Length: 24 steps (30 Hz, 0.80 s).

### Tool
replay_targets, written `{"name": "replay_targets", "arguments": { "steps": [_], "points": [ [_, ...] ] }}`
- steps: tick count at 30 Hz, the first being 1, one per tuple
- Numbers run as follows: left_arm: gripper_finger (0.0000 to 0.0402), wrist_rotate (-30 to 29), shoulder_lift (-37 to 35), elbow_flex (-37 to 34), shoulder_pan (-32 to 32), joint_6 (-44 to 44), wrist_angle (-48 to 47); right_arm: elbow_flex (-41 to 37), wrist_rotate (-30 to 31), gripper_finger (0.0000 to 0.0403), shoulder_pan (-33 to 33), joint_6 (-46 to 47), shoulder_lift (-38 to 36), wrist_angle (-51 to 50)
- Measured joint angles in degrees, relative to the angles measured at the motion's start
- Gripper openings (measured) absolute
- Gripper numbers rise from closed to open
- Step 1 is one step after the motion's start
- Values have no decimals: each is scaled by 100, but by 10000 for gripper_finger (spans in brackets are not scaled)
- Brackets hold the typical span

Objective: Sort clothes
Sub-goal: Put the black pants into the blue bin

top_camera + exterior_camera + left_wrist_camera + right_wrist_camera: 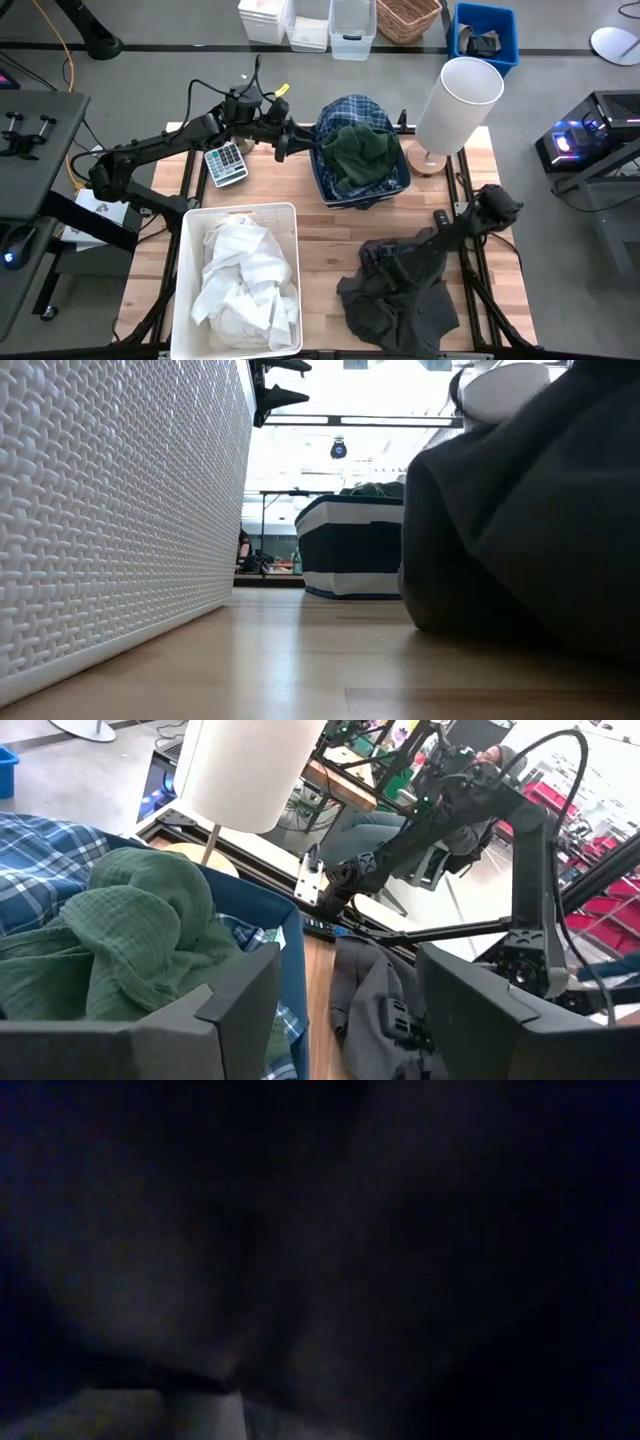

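Note:
A dark grey garment (400, 295) lies crumpled on the table at the near right; it also fills the right of the low view (530, 520). My right arm reaches down into it, and my right gripper (405, 262) is buried among its folds; the right wrist view is dark. A dark green garment (358, 150) lies on a blue-and-white plaid shirt (345, 110) in the dark blue bin (402, 182). Several white garments (245, 280) fill the white bin (190, 290). My left gripper (345, 1010) hovers open and empty at the blue bin's left rim (298, 140).
A calculator (227, 163) lies at the far left of the table. A white lamp (457, 105) stands on a round wooden base at the far right. Clear boxes (352, 25), a wicker basket (407, 18) and another blue bin (487, 35) stand on the floor beyond the table.

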Motion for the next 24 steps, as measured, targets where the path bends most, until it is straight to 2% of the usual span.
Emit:
{"name": "replay_targets", "arguments": {
  "steps": [3,6,8,10,11,14,16,19,21,24],
  "points": [
    [220,-2,0,0,-2,0,0,56,-79,194,-4,250,478,46],
    [220,-16,0,0,0,11,5,58,-124,179,-4,567,500,68],
    [220,-20,0,0,0,46,5,54,-164,129,-2,860,500,131],
    [220,-24,0,0,0,46,8,49,-315,49,-7,1082,500,206],
    [220,-24,0,0,0,49,9,50,-380,31,-12,1113,500,204],
    [220,-26,0,0,4,138,29,144,-373,29,-13,1299,511,31],
    [220,-29,0,0,11,157,170,173,-228,29,-67,1501,32,-176],
    [220,-22,1,0,12,153,505,422,104,29,-318,1966,-1071,-1147],
    [220,-27,2,0,13,149,752,885,672,29,-583,2258,-1965,-1566],
    [220,-15,0,1,13,97,1124,1419,1897,27,-1031,2553,-2832,-1930]
  ]
}}
